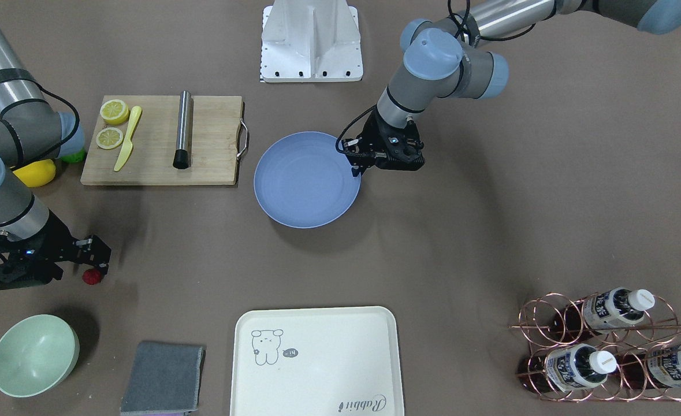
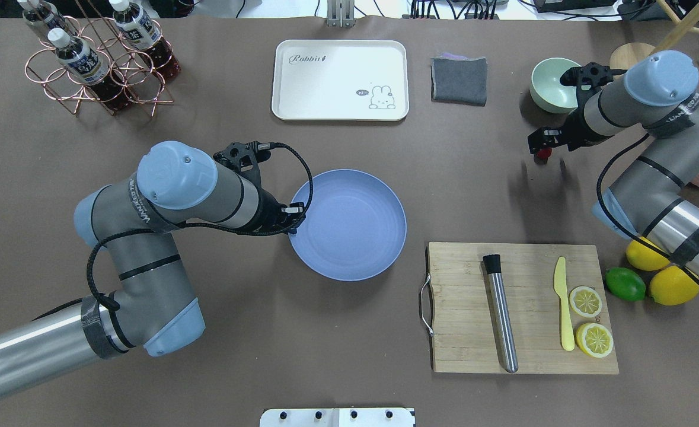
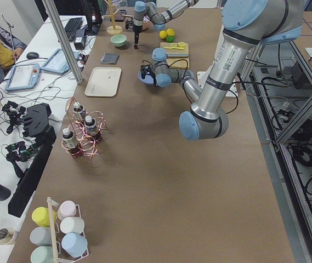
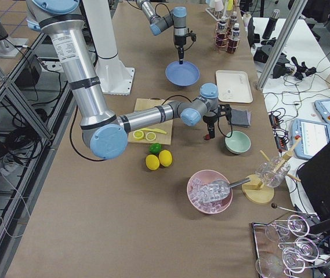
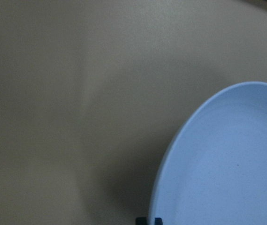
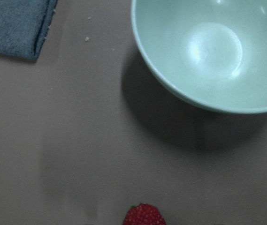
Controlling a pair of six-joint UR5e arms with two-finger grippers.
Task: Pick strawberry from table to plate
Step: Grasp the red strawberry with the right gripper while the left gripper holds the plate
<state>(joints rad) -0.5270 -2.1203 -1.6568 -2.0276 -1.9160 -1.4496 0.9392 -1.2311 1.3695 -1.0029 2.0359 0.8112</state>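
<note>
The strawberry (image 1: 90, 277) is small and dark red, sitting at the tips of my right gripper (image 1: 94, 270) on the brown table (image 1: 490, 202), near the pale green bowl. In the right wrist view the strawberry (image 6: 144, 216) shows at the bottom edge, between the fingertips. The right gripper (image 2: 542, 148) is still wide open, closing on the strawberry (image 2: 542, 155). The blue-grey plate (image 1: 305, 179) is held up over mid-table with nothing on it. My left gripper (image 1: 356, 171) hangs shut at the rim of the plate (image 5: 227, 164), holding it.
A pale green bowl (image 2: 551, 83) and a grey cloth (image 2: 459, 80) lie close to the right gripper. A bamboo cutting board (image 2: 521, 308) carries a steel rod, a yellow knife and lemon halves. Lemons and a lime (image 2: 625, 283) sit beside it. A cream tray (image 2: 340, 80) and a bottle rack (image 2: 94, 59) stand at the far side.
</note>
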